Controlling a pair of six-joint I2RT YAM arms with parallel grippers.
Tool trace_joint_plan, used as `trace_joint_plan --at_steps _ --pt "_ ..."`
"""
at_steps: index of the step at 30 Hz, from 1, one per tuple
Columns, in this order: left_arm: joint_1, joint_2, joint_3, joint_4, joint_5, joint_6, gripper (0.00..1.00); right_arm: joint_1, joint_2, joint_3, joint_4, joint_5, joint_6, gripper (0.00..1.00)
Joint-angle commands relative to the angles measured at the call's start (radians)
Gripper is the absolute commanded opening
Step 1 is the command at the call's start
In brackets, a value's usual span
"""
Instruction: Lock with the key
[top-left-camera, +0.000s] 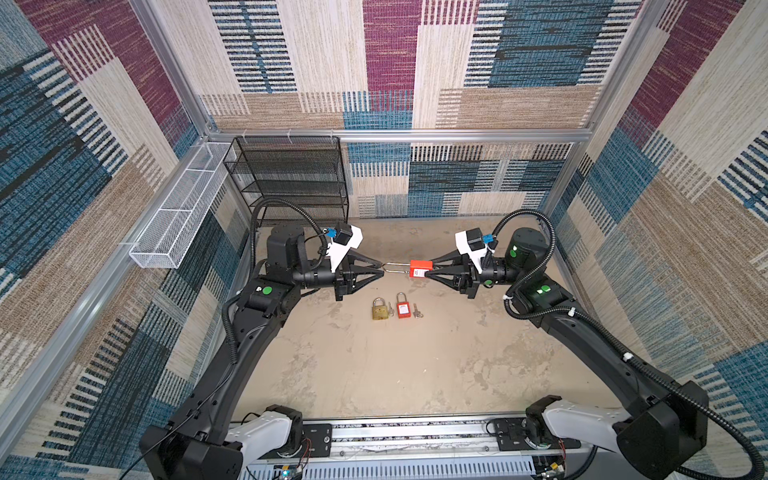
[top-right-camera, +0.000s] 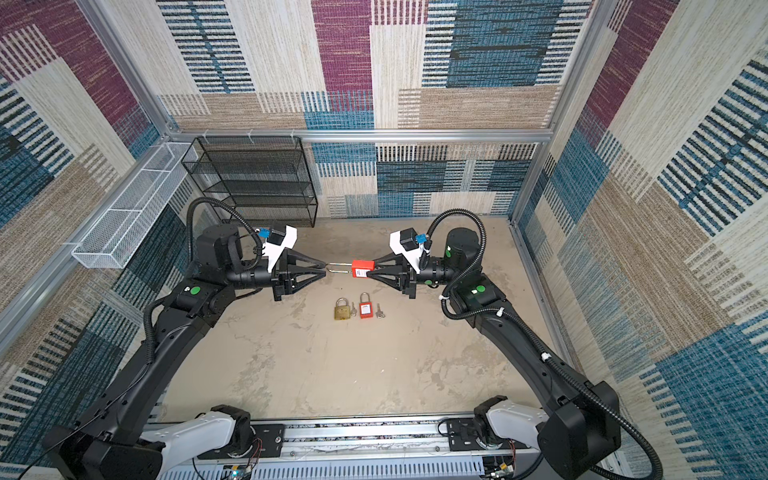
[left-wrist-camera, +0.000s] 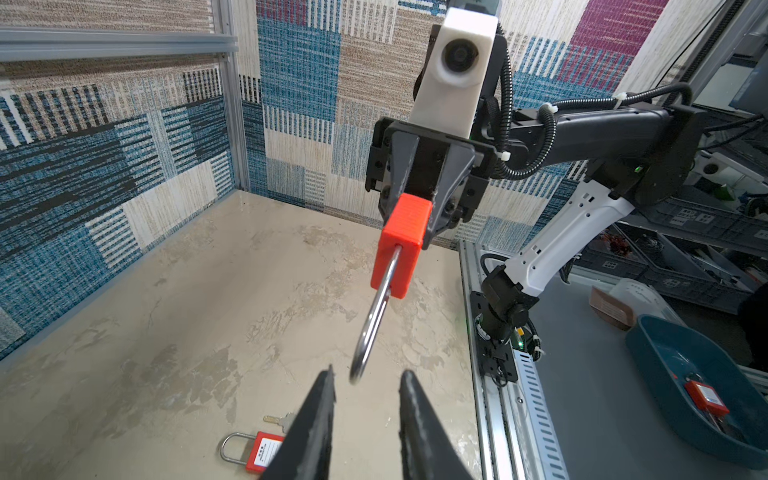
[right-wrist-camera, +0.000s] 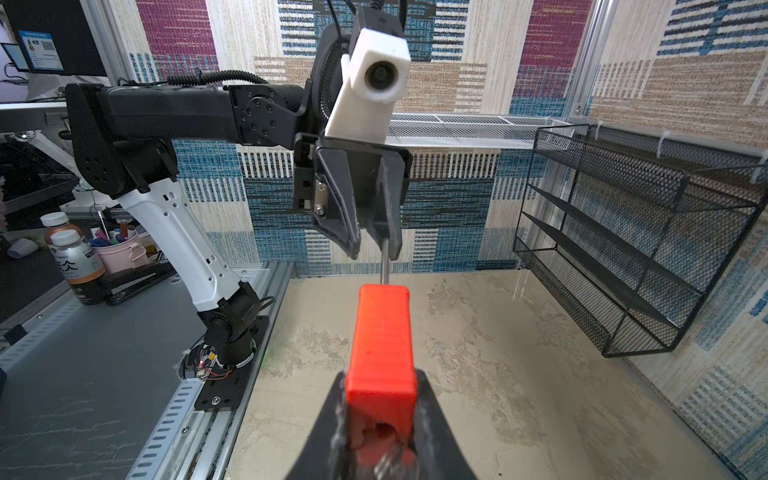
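My right gripper (top-left-camera: 432, 270) (right-wrist-camera: 380, 374) is shut on the body of a red padlock (top-left-camera: 420, 268) (right-wrist-camera: 382, 345), held level above the table. Its long steel shackle (top-left-camera: 395, 268) (left-wrist-camera: 374, 324) points at my left gripper (top-left-camera: 381, 268) (left-wrist-camera: 368, 372). That gripper is open; the shackle's rounded end sits between its fingertips (left-wrist-camera: 330, 374) without touching them. Something shiny and blurred shows at the padlock's base inside the right jaws. A key (top-left-camera: 417, 312) lies on the table beside a small red padlock (top-left-camera: 402, 307) (left-wrist-camera: 259, 451), and another key (top-left-camera: 390, 309) beside a brass padlock (top-left-camera: 379, 311).
A black wire shelf (top-left-camera: 291, 178) stands at the back left, and a white mesh basket (top-left-camera: 178, 212) hangs on the left wall. The arms' mounting rail (top-left-camera: 395, 432) runs along the front edge. Outside the cell is a blue tray (left-wrist-camera: 685, 382).
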Motion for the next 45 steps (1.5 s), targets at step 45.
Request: trace_joint_plan --at_steps 45 --pt "-0.041 0.021 -0.018 0.036 0.009 0.006 0.00 -0.004 0.099 0.018 0.144 -0.046 0.061 0.04"
